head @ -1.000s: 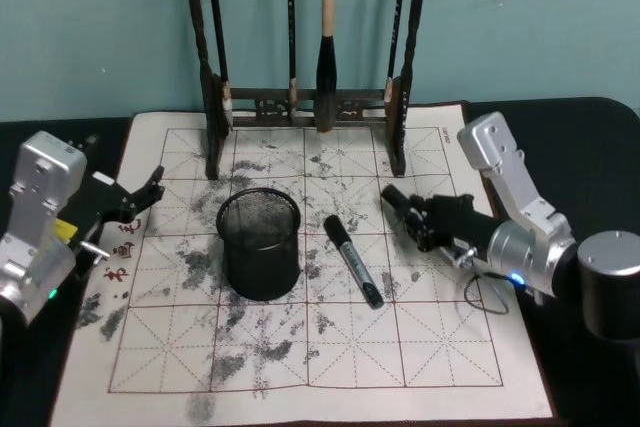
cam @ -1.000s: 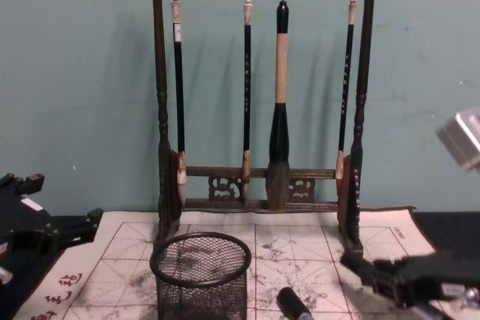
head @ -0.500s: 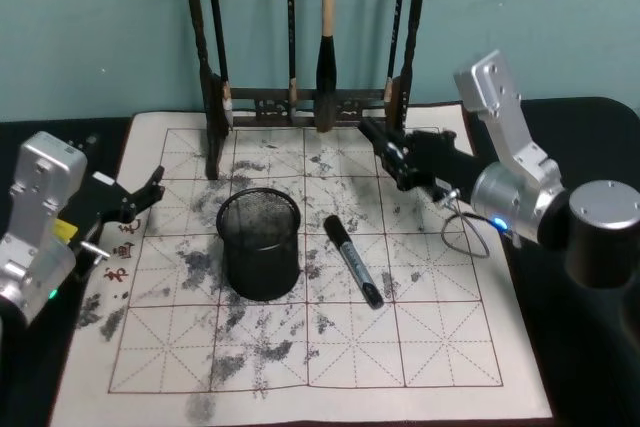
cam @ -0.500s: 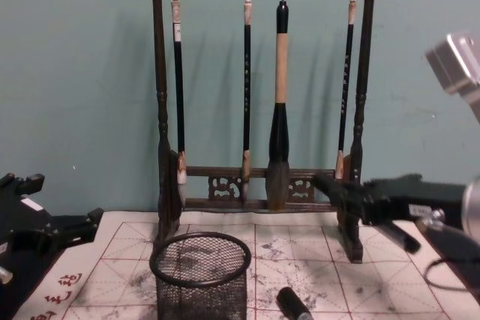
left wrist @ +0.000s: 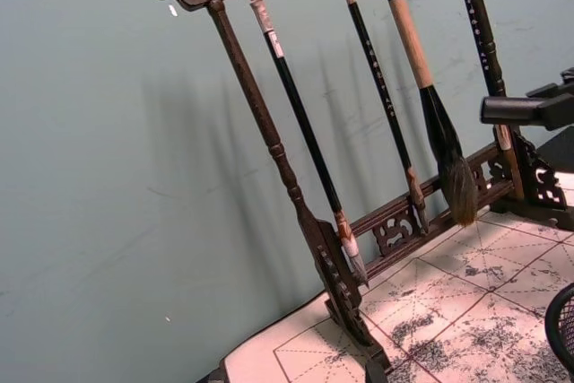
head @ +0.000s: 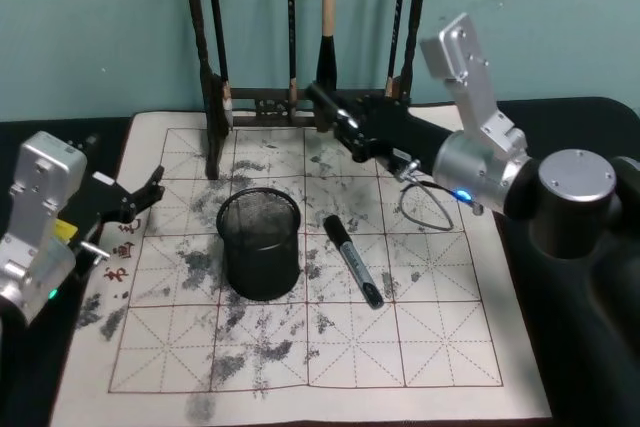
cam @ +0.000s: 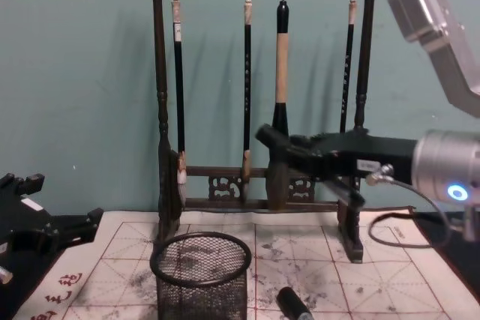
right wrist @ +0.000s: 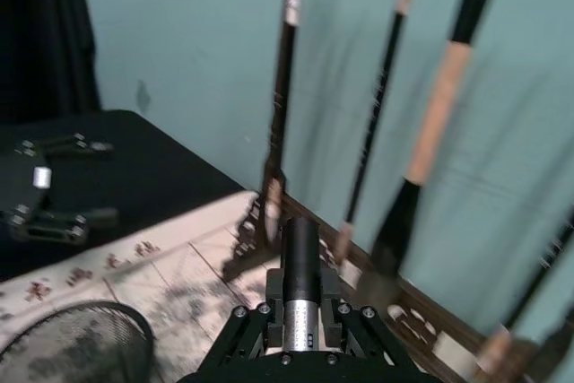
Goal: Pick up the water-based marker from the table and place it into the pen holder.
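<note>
**While the marker (head: 353,260) lies flat, right gripper (head: 335,119) is up by the brush rack (head: 265,102)**

When you look from the head cam, the marker's on the table (head: 430,347) right of the pen holder (head: 259,244), not touching; right gripper hangs over the far squares by the rack's bottom rail, claw closed on a second marker, well clear of the marker; left gripper (head: 145,195) sits at the table's left side, claw apart; chest cam has the right gripper higher than the holder's rim, marker's end beside the holder; left wrist cam catches the right gripper by a rack post; right wrist cam faces the brushes (right wrist: 439,105).
</note>
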